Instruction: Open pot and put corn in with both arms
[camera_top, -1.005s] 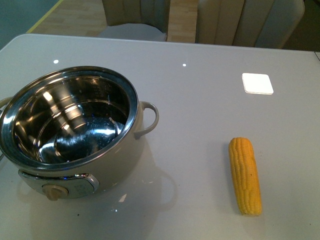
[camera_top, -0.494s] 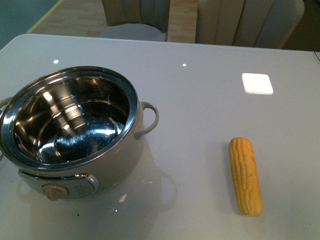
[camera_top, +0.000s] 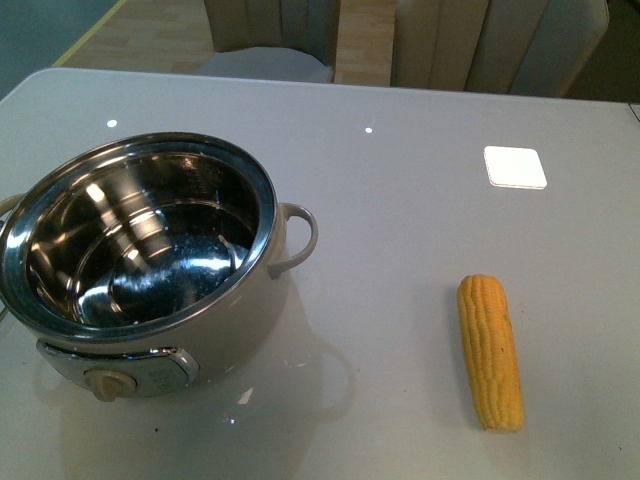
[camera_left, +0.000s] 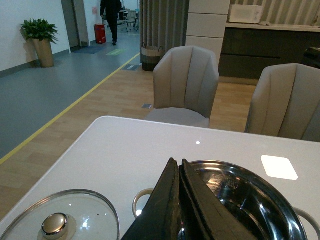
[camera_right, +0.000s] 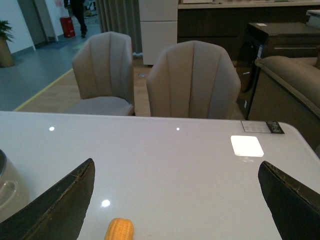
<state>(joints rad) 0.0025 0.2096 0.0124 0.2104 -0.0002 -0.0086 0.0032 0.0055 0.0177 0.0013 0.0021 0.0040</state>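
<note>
Our left gripper (camera_left: 178, 163) has its fingers (camera_left: 162, 207) pressed flat together with nothing between them, and the pot (camera_left: 235, 187) shows just beyond them. Our right gripper (camera_right: 176, 166) has its fingers (camera_right: 62, 202) spread wide and empty, and the corn (camera_right: 119, 230) shows between them on the table (camera_right: 175, 150). From the front we see the pot open and bare inside. The corn lies flat between three and four o'clock of it, well apart. The glass lid (camera_left: 80, 215) rests beside the pot.

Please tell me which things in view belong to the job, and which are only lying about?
For the job: pot, open; corn, on the table; glass lid, already off.
Just there: chairs; white square on the table; potted plant.
</note>
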